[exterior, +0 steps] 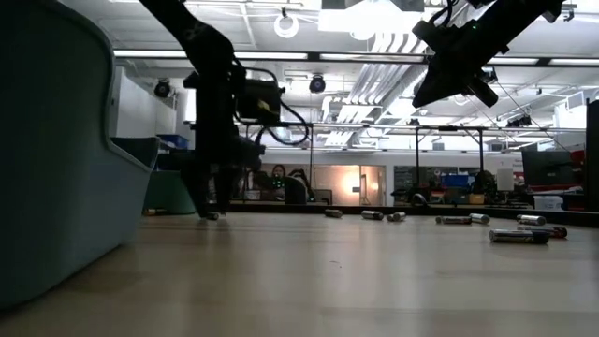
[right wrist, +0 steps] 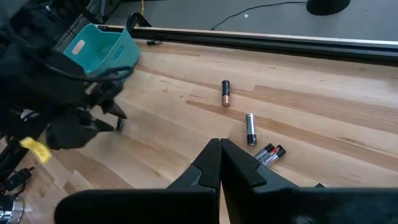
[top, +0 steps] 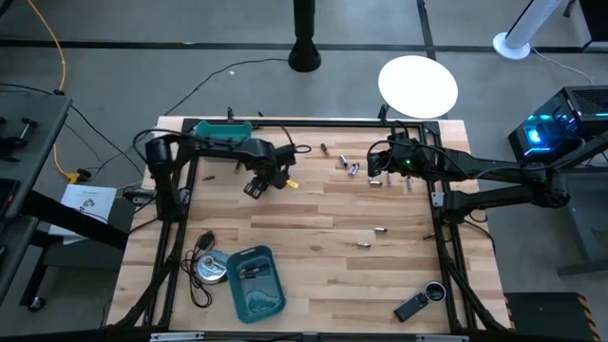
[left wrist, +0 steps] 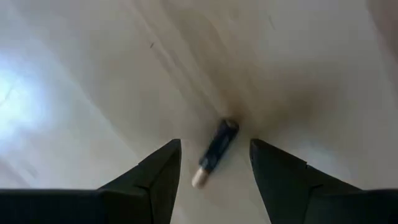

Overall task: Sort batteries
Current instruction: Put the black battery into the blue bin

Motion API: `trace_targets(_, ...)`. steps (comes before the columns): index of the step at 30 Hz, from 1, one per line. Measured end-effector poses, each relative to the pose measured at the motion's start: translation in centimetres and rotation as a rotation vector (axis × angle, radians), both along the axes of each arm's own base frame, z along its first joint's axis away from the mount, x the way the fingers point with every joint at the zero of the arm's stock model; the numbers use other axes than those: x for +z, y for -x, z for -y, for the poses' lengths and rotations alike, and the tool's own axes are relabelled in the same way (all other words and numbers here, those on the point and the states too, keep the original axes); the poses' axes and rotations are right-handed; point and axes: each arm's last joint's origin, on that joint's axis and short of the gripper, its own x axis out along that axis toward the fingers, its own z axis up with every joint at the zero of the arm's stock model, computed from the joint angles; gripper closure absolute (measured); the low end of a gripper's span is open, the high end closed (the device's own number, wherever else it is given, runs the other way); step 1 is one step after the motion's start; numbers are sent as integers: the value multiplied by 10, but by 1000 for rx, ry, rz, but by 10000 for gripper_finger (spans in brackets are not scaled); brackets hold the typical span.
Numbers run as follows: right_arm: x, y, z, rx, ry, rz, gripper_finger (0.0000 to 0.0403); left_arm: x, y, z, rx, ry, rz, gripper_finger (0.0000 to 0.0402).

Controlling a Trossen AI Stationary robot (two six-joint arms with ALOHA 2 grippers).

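Note:
My left gripper [left wrist: 214,163] is open and low over the far-left part of the table [top: 304,214], pointing down; its fingers stand on either side of a dark battery [left wrist: 216,151] that lies flat on the wood, not touching it. In the high view this gripper [top: 255,188] is near the far teal bin [top: 226,132]. My right gripper [right wrist: 219,157] is shut and empty, raised above the table [exterior: 456,67]. Several loose batteries lie below and beyond it [right wrist: 250,129] [right wrist: 226,93] [right wrist: 268,154], with two more mid-table [top: 380,229] [top: 362,244].
A second teal bin [top: 256,281] lies near the table's near-left corner, beside a round silver disc with a black cable [top: 211,268]. A black gadget with a round lens [top: 418,304] sits near the near-right corner. A black frame runs around the table's edges.

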Motion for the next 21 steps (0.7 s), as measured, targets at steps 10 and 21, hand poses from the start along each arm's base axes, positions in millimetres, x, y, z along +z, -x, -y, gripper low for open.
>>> trace_targets(10,0,0,0,2,-1,0,402,-14,6,-3,207,109,-67,353)
trace_targets(21,-1,0,0,4,-4,-7,402,88,21,35,489,284,294,394)
